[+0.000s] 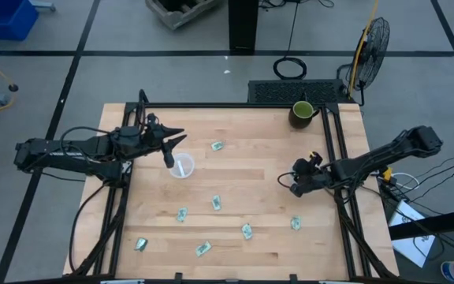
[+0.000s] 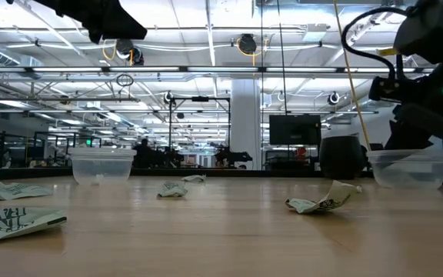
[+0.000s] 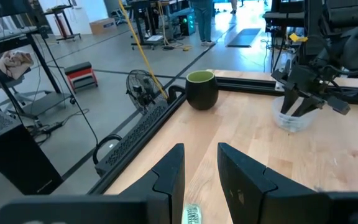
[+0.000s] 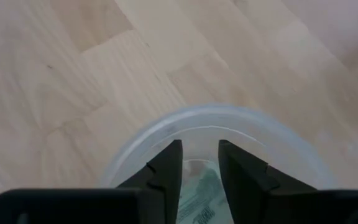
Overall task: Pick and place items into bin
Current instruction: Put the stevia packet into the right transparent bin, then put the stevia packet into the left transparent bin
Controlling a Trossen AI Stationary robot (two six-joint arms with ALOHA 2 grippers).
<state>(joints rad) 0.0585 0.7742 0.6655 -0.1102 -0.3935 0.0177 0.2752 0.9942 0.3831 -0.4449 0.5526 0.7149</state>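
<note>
From where I stand, two clear bins sit on the wooden tabletop (image 1: 251,170). The left bin (image 1: 182,166) is just left of centre in the overhead picture, and the left tool (image 1: 172,142) is held high near it, pointing sideways, with its fingers a little apart and nothing visible between them. The right bin (image 2: 408,168) is hidden overhead by the right tool (image 1: 298,183), at centre-right; that arm's own camera looks straight down into the tub, where a green-and-white packet (image 4: 199,193) shows between narrowly parted fingers. I cannot tell whether the packet is pinched or already lying on the bottom.

Most of the work looks undone. Overhead I count seven items loose on the wood: one (image 1: 217,146) above centre, just right of the left bin, one (image 1: 216,203) in the middle, another (image 1: 181,214) to its left, and four along the lower part, at lower left (image 1: 141,244), lower middle (image 1: 203,249), right of that (image 1: 247,231) and lower right (image 1: 295,224). A dark green mug (image 1: 302,113) stands at the upper right edge, well apart from all of it.

My guess is one or two packets are binned, and seven remain.
</note>
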